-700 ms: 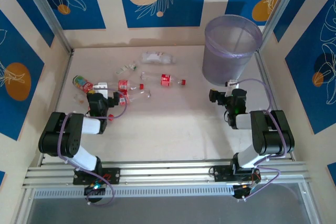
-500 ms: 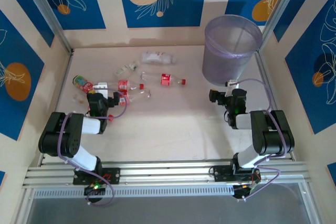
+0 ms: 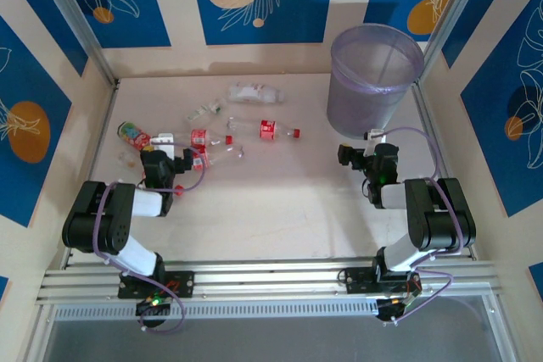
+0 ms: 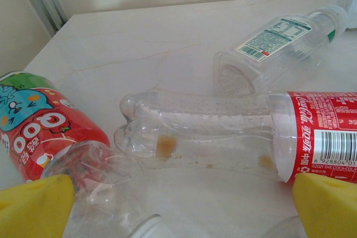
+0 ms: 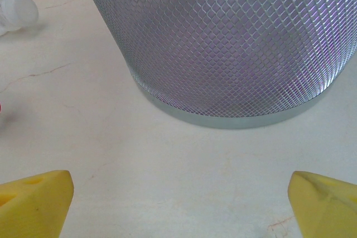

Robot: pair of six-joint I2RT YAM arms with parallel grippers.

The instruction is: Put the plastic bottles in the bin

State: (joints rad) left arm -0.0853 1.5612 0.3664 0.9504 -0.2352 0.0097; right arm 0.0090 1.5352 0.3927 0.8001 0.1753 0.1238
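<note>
Left wrist view: cropping the cartoon-label bottle (image 4: 39, 129) at the left edge and the red-label bottle (image 4: 212, 132) at the right, both lying clear on the bench (image 4: 139, 43), with a white-label bottle (image 4: 279, 48) lying behind. Gaping wide and gripping nothing: left pincer (image 4: 181, 210), right pincer (image 5: 181, 202). Standing upright on the bench just beyond the right pincer: the pale-purple meshed bin (image 5: 223, 43), top cut off.

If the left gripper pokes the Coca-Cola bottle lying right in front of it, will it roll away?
Probably. The Coca-Cola bottle lies on its side on the smooth table, and its round body looks apt to roll. It looks empty, only a few drips inside, so it is likely light. Its thin clear wall may dent or slip when squeezed.
</note>
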